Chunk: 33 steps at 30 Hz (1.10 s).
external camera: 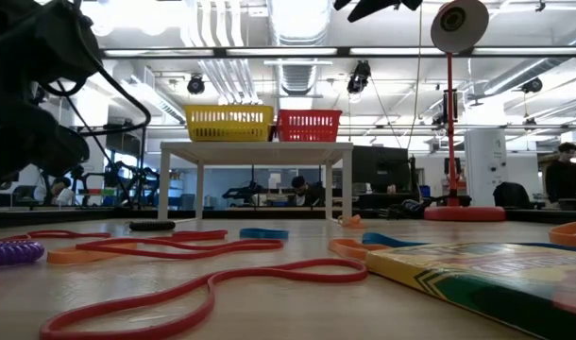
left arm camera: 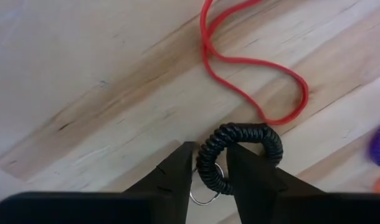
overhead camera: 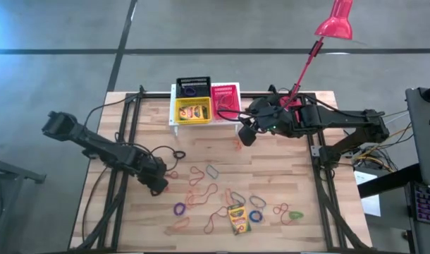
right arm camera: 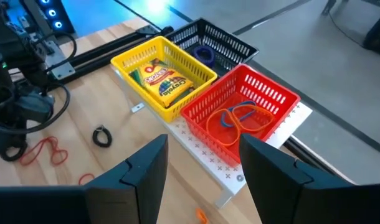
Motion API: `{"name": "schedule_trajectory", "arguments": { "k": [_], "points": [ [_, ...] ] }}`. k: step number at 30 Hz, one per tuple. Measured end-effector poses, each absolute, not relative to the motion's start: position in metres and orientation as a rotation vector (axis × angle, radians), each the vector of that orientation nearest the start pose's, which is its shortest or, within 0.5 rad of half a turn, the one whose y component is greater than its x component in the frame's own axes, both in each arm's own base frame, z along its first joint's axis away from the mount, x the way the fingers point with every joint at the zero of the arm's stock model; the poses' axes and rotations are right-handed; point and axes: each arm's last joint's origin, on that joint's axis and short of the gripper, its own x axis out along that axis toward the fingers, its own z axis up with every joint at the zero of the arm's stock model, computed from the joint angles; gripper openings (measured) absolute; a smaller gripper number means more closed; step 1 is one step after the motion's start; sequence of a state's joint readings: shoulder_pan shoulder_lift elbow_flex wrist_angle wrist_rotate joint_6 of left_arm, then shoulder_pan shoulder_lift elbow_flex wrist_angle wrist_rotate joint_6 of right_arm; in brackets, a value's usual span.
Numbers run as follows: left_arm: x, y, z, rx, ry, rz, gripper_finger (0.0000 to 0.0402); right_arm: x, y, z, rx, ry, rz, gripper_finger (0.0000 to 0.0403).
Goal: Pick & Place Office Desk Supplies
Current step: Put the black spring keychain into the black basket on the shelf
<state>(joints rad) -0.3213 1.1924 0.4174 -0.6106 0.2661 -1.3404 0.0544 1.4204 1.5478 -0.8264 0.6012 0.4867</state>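
My left gripper (overhead camera: 158, 185) reaches down to the table's left part and is closing on a black coiled band (left arm camera: 240, 140) with a small metal ring (left arm camera: 205, 198). My right gripper (right arm camera: 205, 180) hangs open, high above the table near the baskets. A yellow basket (right arm camera: 162, 74) holds a crayon box (right arm camera: 165, 84), a red basket (right arm camera: 240, 115) holds orange and blue bands, and a black basket (right arm camera: 212, 43) holds a purple one. All three stand on a white stand (right arm camera: 224, 171). Another crayon box (overhead camera: 237, 219) and many rubber bands (overhead camera: 204, 194) lie on the table. My left gripper has one side of the coiled band's loop (left arm camera: 210, 163) between its two fingers, just beside the metal ring. The fingers come from above, pointing steeply down. The rest of the loop lies flat on the table beyond the fingertips.
A red desk lamp (overhead camera: 335, 21) rises over the far right corner, behind my right arm. A thin red band (left arm camera: 240, 68) lies just beyond the coil. A small black loop (right arm camera: 103, 135) lies on the bare wood in front of the baskets. A purple coil (external camera: 9, 250) lies nearby.
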Motion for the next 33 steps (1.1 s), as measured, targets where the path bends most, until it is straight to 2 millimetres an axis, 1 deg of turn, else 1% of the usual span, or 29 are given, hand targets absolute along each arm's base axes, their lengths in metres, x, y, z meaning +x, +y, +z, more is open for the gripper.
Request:
{"name": "schedule_trajectory", "arguments": {
  "k": [1, 4, 5, 6, 8, 11, 13, 15, 18, 20, 22, 24, 26, 30, 33],
  "points": [
    [0.147, -0.057, 0.126, -1.025, 1.491, 0.514, 0.0091, 0.286, -0.001, 0.396, 0.228, 0.523, -0.672, 0.0191],
    [0.147, -0.057, 0.129, -0.991, 1.496, 0.49, 0.0033, 0.286, -0.001, 0.397, 0.224, 0.522, -0.673, 0.0191],
    [0.147, -0.057, 0.132, -0.977, 1.497, 0.483, 0.0019, 0.285, -0.001, 0.398, 0.221, 0.521, -0.67, 0.0191],
    [0.148, -0.057, 0.136, -0.966, 1.503, 0.471, 0.0014, 0.284, -0.001, 0.399, 0.219, 0.519, -0.669, 0.0191],
    [0.15, -0.058, 0.15, -0.972, 1.511, 0.446, 0.0012, 0.279, -0.001, 0.402, 0.219, 0.514, -0.667, 0.0191],
    [0.154, -0.06, 0.183, -0.968, 1.508, 0.38, 0.0008, 0.274, -0.002, 0.406, 0.224, 0.503, -0.664, 0.0191],
    [0.159, -0.062, 0.213, -0.966, 1.459, 0.309, 0.0006, 0.272, -0.002, 0.407, 0.22, 0.501, -0.663, 0.0191],
    [0.164, -0.06, 0.246, -0.951, 1.375, 0.269, 0.0005, 0.27, -0.002, 0.408, 0.22, 0.495, -0.661, 0.0192],
    [0.178, -0.048, 0.293, -0.9, 1.16, 0.263, 0.0004, 0.271, -0.002, 0.408, 0.22, 0.484, -0.665, 0.0192],
    [0.19, -0.031, 0.321, -0.848, 0.988, 0.312, 0.0004, 0.273, -0.003, 0.408, 0.214, 0.472, -0.683, 0.0191],
    [0.205, -0.009, 0.344, -0.783, 0.842, 0.363, 0.0004, 0.276, -0.003, 0.408, 0.204, 0.461, -0.699, 0.0192],
    [0.218, 0.019, 0.363, -0.703, 0.74, 0.402, 0.0004, 0.277, -0.003, 0.409, 0.202, 0.444, -0.703, 0.0192],
    [0.23, 0.049, 0.377, -0.618, 0.686, 0.448, 0.0003, 0.279, -0.004, 0.411, 0.202, 0.417, -0.7, 0.0192],
    [0.248, 0.116, 0.39, -0.459, 0.682, 0.567, 0.0003, 0.275, -0.004, 0.419, 0.212, 0.362, -0.7, 0.0192],
    [0.26, 0.164, 0.388, -0.396, 0.712, 0.645, 0.0003, 0.269, -0.004, 0.425, 0.236, 0.324, -0.698, 0.0192]
  ]
}}
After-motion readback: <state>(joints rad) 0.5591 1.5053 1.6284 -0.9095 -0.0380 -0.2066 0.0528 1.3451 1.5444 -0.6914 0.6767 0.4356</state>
